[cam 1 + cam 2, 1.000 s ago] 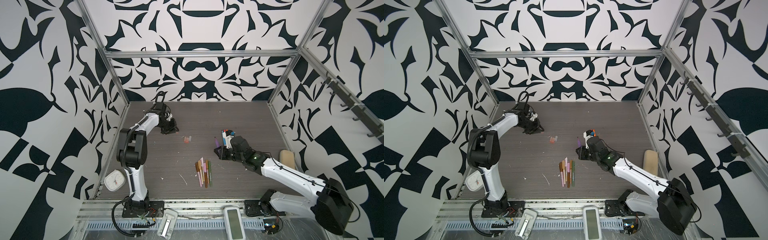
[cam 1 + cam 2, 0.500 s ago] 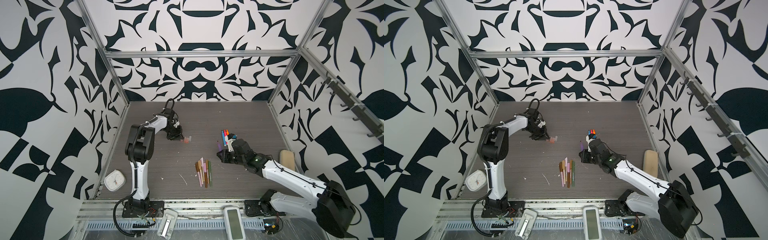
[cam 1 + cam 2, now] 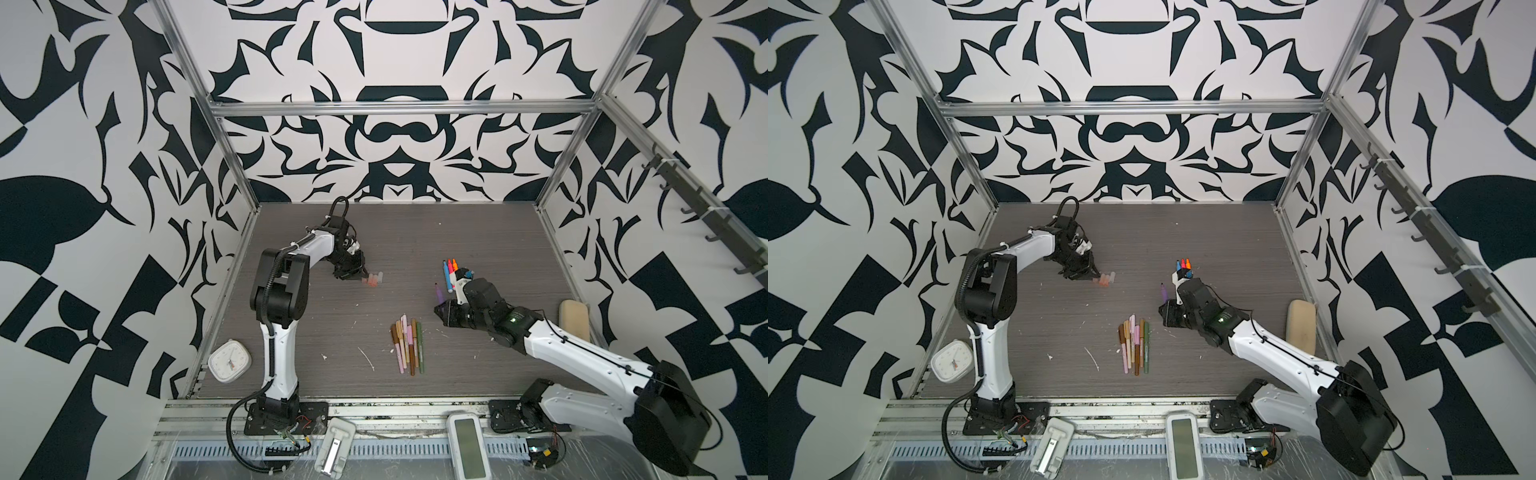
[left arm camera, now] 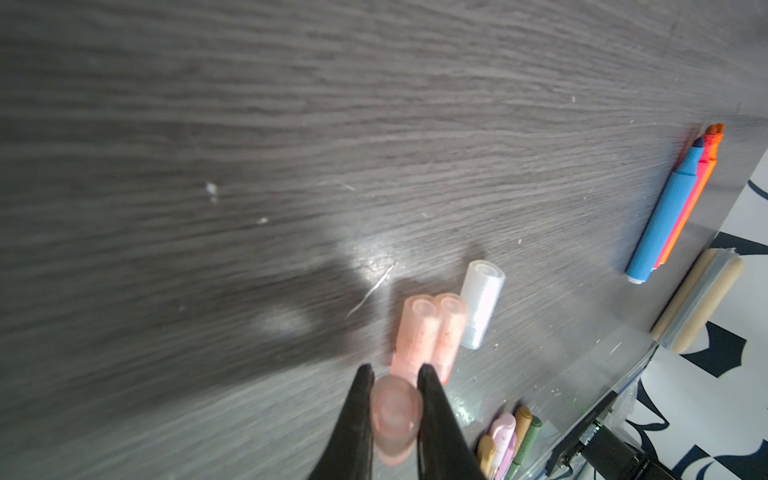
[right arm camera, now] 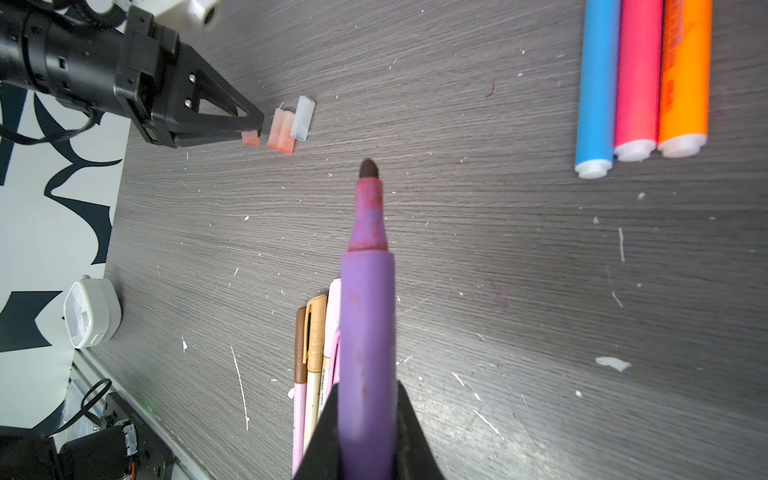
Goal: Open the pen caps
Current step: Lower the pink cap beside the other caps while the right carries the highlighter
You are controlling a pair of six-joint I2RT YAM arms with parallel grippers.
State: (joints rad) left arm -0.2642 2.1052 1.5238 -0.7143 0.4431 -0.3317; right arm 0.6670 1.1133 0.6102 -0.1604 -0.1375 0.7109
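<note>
**Left claw** (image 4: 395, 372): clenched on a short translucent pinkish cap (image 4: 392, 419). The cap is pinched between the two black fingers (image 4: 438, 419), with its end poking out past the tips. The claw sits low over the dark grey wood-grain surface (image 3: 478, 232), left of middle in both top views. Whether the held cap touches the surface, cannot tell.

**Loose caps:** just past the claw tips lie two more pinkish translucent caps (image 4: 430, 332), side by side and touching each other. A clear colourless cap (image 4: 482, 303) lies just beside them. All three are loose on the surface.

**Right claw** (image 5: 365, 399): grasping a purple marker pen (image 5: 368, 291) by the barrel. The pen is uncapped, its dark felt tip bare and its neck smeared reddish. It points out of the claw toward the far side of the surface, apart from the other pens.

**Other pens:**
- Beyond the right claw lie a blue marker (image 5: 596, 83), a red-pink marker (image 5: 638, 75) and an orange marker (image 5: 683, 70). They are parallel and pressed together, and all three are uncapped.
- Near front middle is a bundle of slim pens (image 3: 409, 345) in brown, tan, pink and green. They are packed side by side with caps on.

**Also on the surface:**
- A white rounded-square clock (image 3: 229, 360) sits at the front left corner.
- A beige block (image 3: 574, 318) sits against the right edge.
- White flecks are scattered over the surface.
</note>
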